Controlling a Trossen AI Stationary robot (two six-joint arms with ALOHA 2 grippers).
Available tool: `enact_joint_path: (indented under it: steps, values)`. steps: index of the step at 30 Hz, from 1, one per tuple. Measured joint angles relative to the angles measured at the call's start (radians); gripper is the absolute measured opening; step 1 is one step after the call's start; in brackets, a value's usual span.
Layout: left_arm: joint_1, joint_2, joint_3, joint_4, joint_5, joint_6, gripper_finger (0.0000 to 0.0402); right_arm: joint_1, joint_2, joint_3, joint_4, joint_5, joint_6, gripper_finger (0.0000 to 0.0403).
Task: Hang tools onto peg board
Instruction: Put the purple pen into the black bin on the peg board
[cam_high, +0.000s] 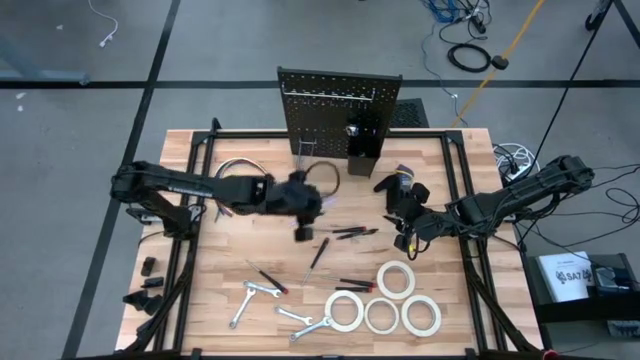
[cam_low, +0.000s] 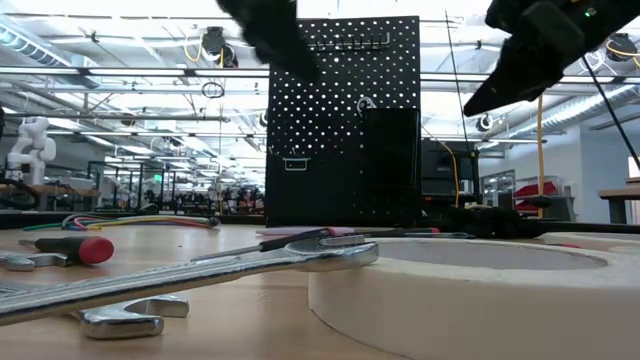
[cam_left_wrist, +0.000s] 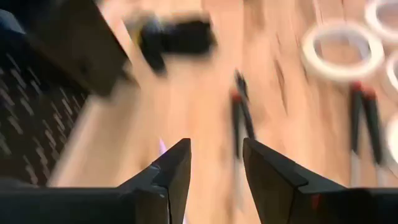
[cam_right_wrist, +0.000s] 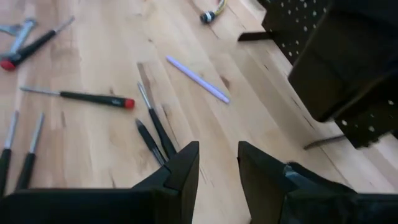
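Lying sharp in right wrist view only: lilac pen (cam_right_wrist: 198, 79)

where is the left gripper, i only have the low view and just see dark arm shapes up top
Observer: In the high view the left gripper hangs over the table just in front of the peg board.
Operator: is it holding anything
Observer: No. Its wrist view shows its fingers apart with only bare table between them.
Operator: and the right one
Observer: The right gripper is above the table, just right of the scattered screwdrivers. Its fingers are apart and empty in its own wrist view.
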Motion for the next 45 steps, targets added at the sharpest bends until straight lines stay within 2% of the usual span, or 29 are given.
enact_joint_path:
  steps: [3,6,12,16,22,28,41,45]
  values:
    - [-0.037,0.006,-0.044,-0.059,-0.075,-0.088,0.0148,0.0,0.016,0.0,0.034,0.0,-0.014,0.0105]
    - [-0.034,0.008,-0.123,0.028,-0.119,-0.096,0.0148,0.0,0.034,0.0,0.05,0.001,-0.029,0.0105]
    - [0.071,0.009,-0.309,0.349,-0.034,-0.124,0.0148,-0.002,0.065,0.0,0.063,0.001,-0.053,0.0105]
    - [0.146,0.009,-0.378,0.453,0.012,-0.124,0.0148,-0.002,0.067,0.0,0.077,0.001,-0.062,0.0105]
    - [0.184,0.111,-0.387,0.522,0.078,-0.102,0.0148,-0.002,0.072,0.001,0.105,0.004,-0.088,0.0105]
    - [0.212,0.21,-0.387,0.602,0.085,-0.095,0.0148,-0.002,0.076,0.0,0.1,0.002,-0.099,0.0105]
    - [0.227,0.337,-0.382,0.614,0.148,-0.154,0.0147,-0.002,0.076,0.0,0.098,0.002,-0.099,0.0105]
    - [0.217,0.346,-0.38,0.598,0.139,-0.176,0.0117,-0.002,0.076,0.0,0.099,0.005,-0.099,0.0105]
